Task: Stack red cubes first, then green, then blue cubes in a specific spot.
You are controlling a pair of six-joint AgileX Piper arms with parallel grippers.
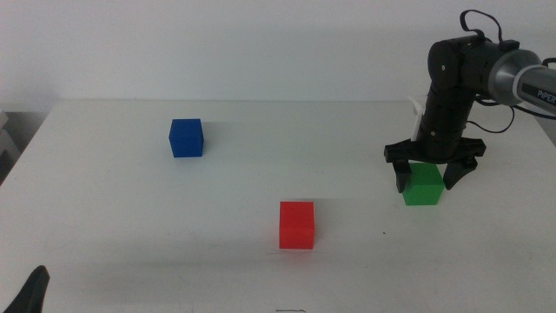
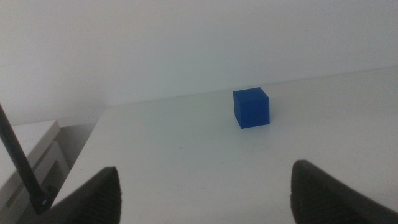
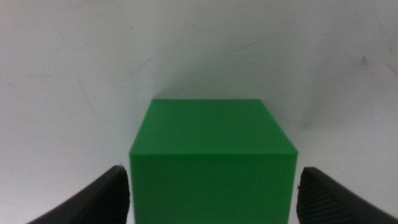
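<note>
Green cube [image 1: 423, 186] on table [image 1: 104, 217], right side, straddled by right tool [image 1: 431, 176], jaws spread wide, clear of both side faces. Red cube [image 1: 296, 225] near centre front, well apart. Blue cube [image 1: 186, 137] far left rear. Left tool [image 2: 205, 193] waiting high at front-left corner, jaws open, empty.

red cubes [image 1: 296, 224]: one
green [image 1: 423, 185]: one cube
blue cubes [image 1: 186, 137]: one
cubes on the table [image 1: 104, 217]: three
grippers: two, right gripper [image 1: 432, 174] and left gripper [image 2: 205, 193]
</note>
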